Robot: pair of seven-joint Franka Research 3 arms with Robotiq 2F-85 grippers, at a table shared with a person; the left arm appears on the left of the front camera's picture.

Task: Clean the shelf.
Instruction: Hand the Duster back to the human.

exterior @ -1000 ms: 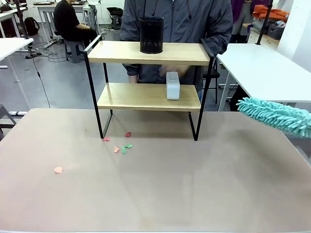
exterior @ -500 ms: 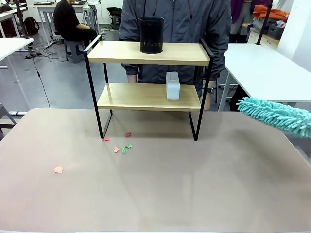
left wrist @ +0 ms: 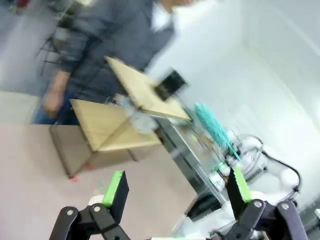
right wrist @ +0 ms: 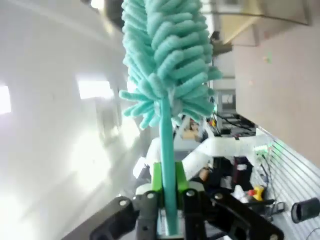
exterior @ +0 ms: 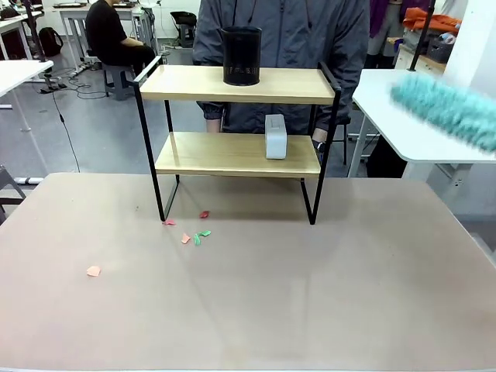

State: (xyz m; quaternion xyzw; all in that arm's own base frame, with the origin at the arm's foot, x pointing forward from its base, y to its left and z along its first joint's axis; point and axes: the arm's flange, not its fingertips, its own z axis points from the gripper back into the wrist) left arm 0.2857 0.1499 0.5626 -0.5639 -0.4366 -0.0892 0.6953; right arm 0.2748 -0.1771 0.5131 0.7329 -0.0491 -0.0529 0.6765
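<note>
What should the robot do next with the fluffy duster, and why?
Probably swing the duster leftward onto the top board of the shelf. The right tool is shut on its handle, but the fluffy head hangs right of the shelf, touching nothing, and the board's right end is bare beside the black cup.

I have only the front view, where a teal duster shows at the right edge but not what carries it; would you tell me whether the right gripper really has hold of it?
Observer: Yes. In the right wrist view the right gripper is shut on the duster, its thin teal handle clamped between the green-padded fingers.
Operator: Thank you. How does the left gripper stand?
Observer: In the left wrist view the left gripper is open and holds nothing.
Operator: What is it facing?
Observer: The shelf, seen from one end, farther off.
</note>
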